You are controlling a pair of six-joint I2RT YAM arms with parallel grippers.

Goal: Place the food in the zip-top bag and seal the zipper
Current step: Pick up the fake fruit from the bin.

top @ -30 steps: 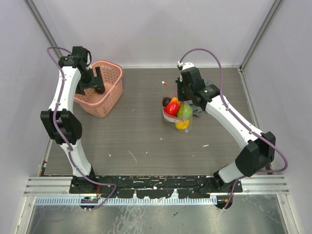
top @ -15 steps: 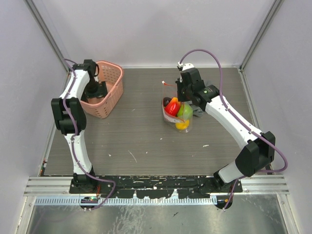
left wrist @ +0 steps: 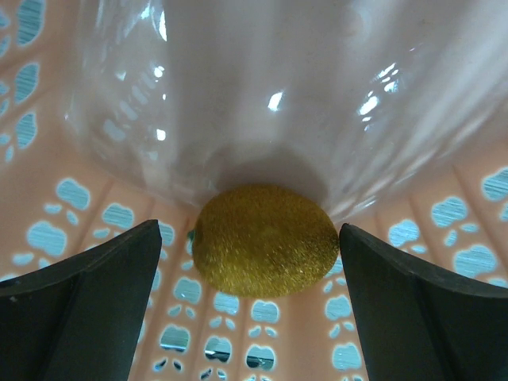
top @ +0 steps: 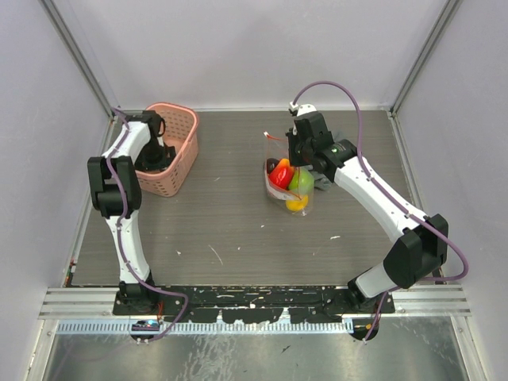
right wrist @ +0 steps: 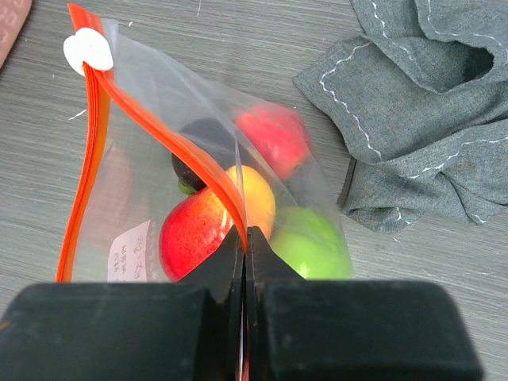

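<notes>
The zip-top bag (top: 287,184) stands on the table holding red, yellow, green and dark food (right wrist: 214,226). My right gripper (right wrist: 245,234) is shut on the bag's orange zipper strip (right wrist: 171,131); the white slider tab (right wrist: 87,51) sits at the strip's far end. My left gripper (left wrist: 250,262) is open inside the pink basket (top: 171,151), its fingers (left wrist: 87,294) either side of a brown-gold kiwi-like fruit (left wrist: 266,240) lying on the basket floor, not touching it.
A crumpled grey cloth (right wrist: 421,119) lies right of the bag, also seen behind my right arm (top: 325,181). Basket walls (left wrist: 71,198) surround my left gripper. The cell walls stand close at left, right and back.
My left arm has lowered its gripper almost straight down into the basket. The right gripper and bag have barely moved.
</notes>
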